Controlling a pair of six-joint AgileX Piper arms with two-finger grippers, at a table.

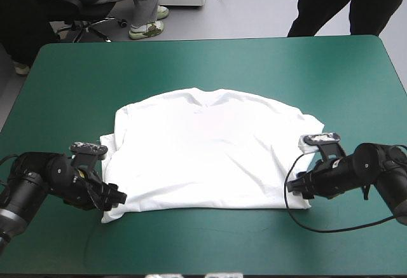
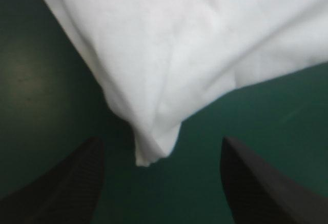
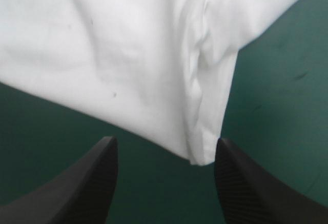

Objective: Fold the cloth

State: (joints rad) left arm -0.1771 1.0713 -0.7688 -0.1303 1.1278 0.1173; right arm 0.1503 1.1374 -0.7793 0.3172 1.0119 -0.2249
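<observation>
Left gripper (image 2: 161, 143), black fingers spread, frames the near-left corner of the white short-sleeved T-shirt (image 1: 206, 151) lying flat on the teal-green table cover (image 1: 254, 62); right gripper (image 3: 165, 143), also spread, frames its near-right corner.

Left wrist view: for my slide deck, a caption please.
Open left tool straddles a corner of the T-shirt on the teal-green cover.
</observation>
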